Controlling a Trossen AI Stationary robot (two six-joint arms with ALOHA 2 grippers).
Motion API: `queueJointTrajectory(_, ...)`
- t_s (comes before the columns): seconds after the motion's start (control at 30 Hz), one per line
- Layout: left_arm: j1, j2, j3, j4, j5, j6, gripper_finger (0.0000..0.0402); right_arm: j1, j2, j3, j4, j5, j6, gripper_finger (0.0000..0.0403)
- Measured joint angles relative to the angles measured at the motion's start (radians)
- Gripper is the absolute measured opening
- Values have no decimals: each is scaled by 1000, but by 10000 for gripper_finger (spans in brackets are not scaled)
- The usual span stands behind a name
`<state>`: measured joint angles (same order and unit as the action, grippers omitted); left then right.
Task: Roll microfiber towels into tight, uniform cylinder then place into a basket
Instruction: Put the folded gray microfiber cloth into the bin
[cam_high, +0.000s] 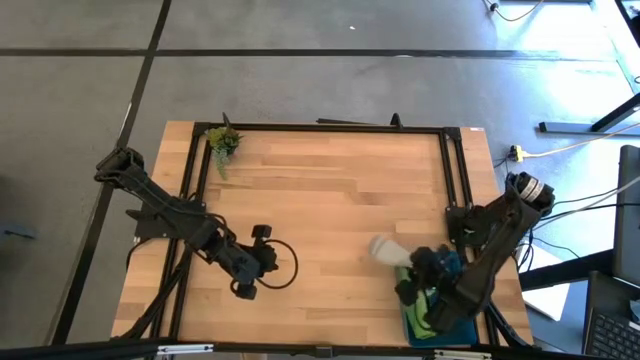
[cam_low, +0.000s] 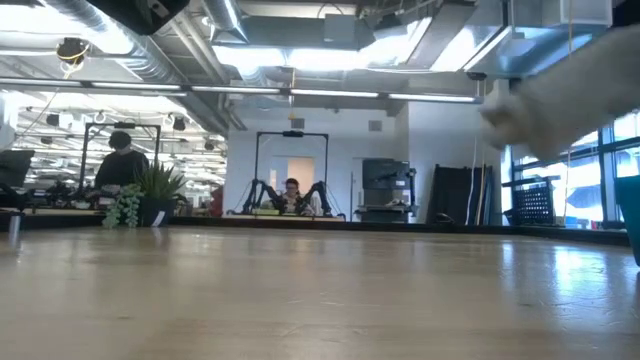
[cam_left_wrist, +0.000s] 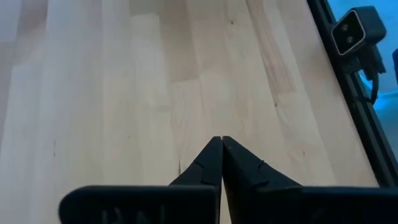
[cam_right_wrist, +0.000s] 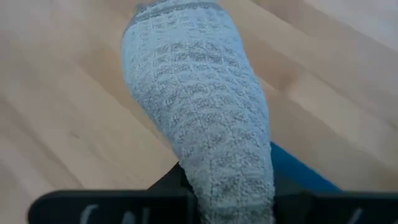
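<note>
Right gripper (cam_high: 408, 272), at the near right corner of the table, is clamping one end of a rolled pale grey-beige microfiber towel (cam_right_wrist: 199, 118), a waffle-textured cylinder that is projecting forward from between the dark fingers and standing clear of the wood; in the high view the roll (cam_high: 385, 247) is pointing towards the table's middle. Directly under this wrist is lying the rectangular dark teal-blue plastic basket (cam_high: 462, 328), at the table's near right edge, and a bright lime green microfiber towel (cam_high: 424, 312) is sitting inside it, partly hidden by the arm. Left gripper (cam_left_wrist: 221, 149) is hanging over bare boards on the near left part of the light wooden table (cam_high: 330, 190), its two fingertips pressing together on nothing. A small green plant sprig (cam_high: 222, 141) is lying at the far left corner
</note>
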<state>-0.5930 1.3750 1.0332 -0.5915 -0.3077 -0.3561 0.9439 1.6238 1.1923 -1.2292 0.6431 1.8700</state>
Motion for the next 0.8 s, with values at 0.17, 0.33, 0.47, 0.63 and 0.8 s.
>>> queueJointTrajectory(0.17,18,0,0,0,-9,0,3,61,0,39,-176,-180,175,45)
queueJointTrajectory(0.33,47,0,0,0,-14,0,1,119,-1,111,-248,-287,281,45)
queueJointTrajectory(0.47,67,0,0,1,-16,11,3,161,22,133,-250,-391,354,45)
queueJointTrajectory(0.63,82,0,-1,3,-16,43,4,198,101,154,-253,-552,421,45)
queueJointTrajectory(0.8,84,0,-1,3,-16,53,2,208,190,154,-227,-584,447,45)
